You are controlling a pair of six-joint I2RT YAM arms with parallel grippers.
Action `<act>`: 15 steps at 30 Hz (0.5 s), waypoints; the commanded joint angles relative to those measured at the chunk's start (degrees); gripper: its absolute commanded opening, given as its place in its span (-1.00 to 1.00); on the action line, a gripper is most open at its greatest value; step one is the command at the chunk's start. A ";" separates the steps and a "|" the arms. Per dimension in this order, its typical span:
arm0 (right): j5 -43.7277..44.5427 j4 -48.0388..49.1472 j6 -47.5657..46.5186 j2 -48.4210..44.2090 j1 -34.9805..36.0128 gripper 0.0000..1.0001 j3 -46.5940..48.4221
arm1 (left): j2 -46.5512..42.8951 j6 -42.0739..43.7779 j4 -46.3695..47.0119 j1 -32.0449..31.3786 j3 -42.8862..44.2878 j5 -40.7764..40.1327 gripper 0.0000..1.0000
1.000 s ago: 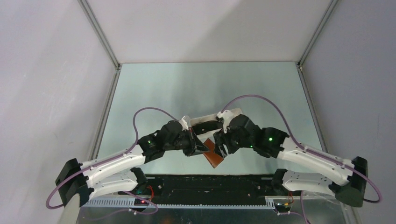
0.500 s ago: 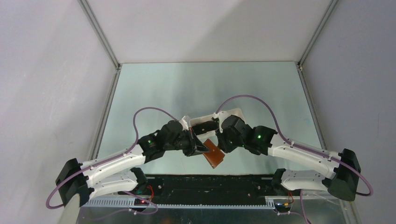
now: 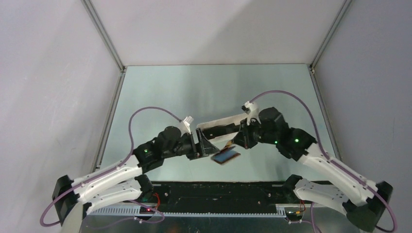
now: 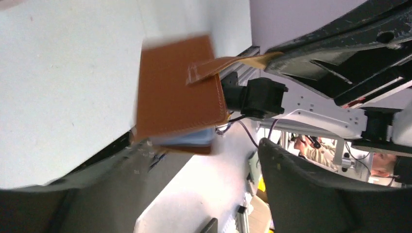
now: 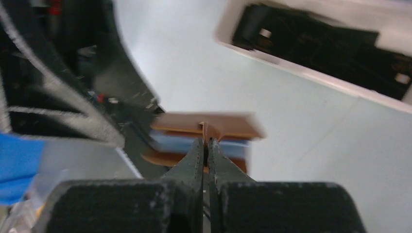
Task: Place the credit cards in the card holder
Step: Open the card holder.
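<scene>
Brown leather card holder [image 3: 227,157] is pinched by its thin tab [image 5: 208,130] in the right jaws; left jaws gape wide.

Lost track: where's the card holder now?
Top view, centre, near side of the white tray: the card holder sits between the left gripper and the right gripper, which pinches its tab.

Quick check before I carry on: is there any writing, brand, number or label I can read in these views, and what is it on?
No text can be read in any view.
card holder: plain brown leather, no stamp or brand showing.
credit cards in the white tray: small pale marks, too blurred to read.
Nothing else carries legible writing.
</scene>
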 commanded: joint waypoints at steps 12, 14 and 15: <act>-34.73 -0.61 -6.10 -3.27 -6.95 -1.00 9.00 | -27.31 37.02 -0.79 -0.32 -0.73 -16.39 0.98; -38.00 -1.39 -7.02 -2.77 -7.41 -1.00 9.73 | -26.96 41.57 -0.31 -0.35 -0.86 -14.80 0.97; -40.00 -1.61 -7.67 -2.64 -7.53 -1.00 10.15 | -26.72 44.99 -0.05 -0.32 -0.92 -11.55 0.97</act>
